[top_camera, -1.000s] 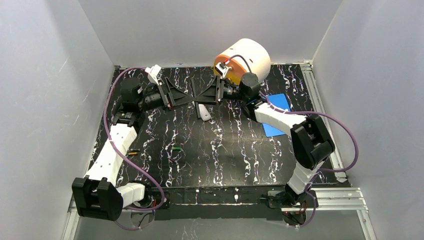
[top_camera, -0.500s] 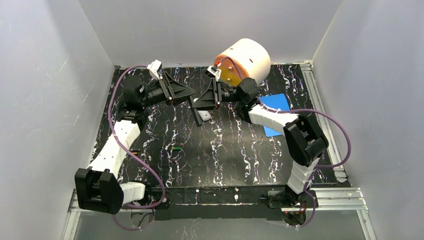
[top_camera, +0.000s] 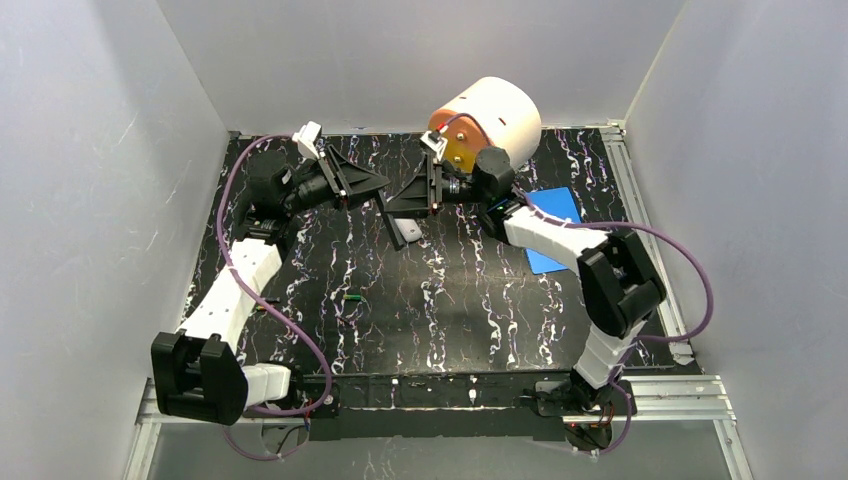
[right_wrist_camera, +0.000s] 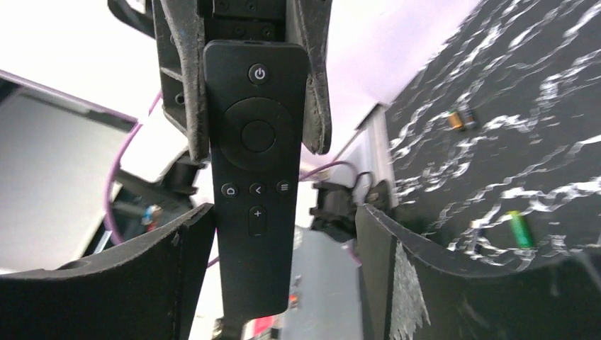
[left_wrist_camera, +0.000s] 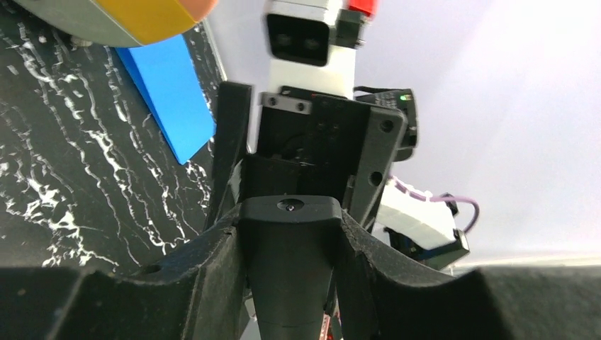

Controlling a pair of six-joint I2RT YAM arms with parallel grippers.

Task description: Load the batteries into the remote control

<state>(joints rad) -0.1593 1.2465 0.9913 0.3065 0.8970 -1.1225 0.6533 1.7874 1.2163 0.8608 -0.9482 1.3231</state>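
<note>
The black remote control (right_wrist_camera: pixel 256 177) is held level, on edge, above the table's back middle, button side facing the right wrist camera. My left gripper (left_wrist_camera: pixel 290 237) is shut on its back end (left_wrist_camera: pixel 290 212), its fingers (right_wrist_camera: pixel 188 85) pressing both long edges. My right gripper (right_wrist_camera: pixel 283 212) faces it around the front part, open, with a clear gap on one side. From above, the two grippers (top_camera: pixel 375 185) (top_camera: pixel 402 198) meet tip to tip over the remote (top_camera: pixel 387 222). A green battery (top_camera: pixel 352 297) (right_wrist_camera: pixel 521 228) lies mid-table. Another battery (right_wrist_camera: pixel 461 119) lies near the left edge.
A small white flat piece (top_camera: pixel 405 232) lies on the table under the grippers. A white and orange cylinder (top_camera: pixel 490 120) lies on its side at the back. A blue sheet (top_camera: pixel 555 225) lies at the right. Grey walls close in three sides.
The left jaws have closed on the remote and the right jaws have opened off it. Both arms stayed nearly still.
</note>
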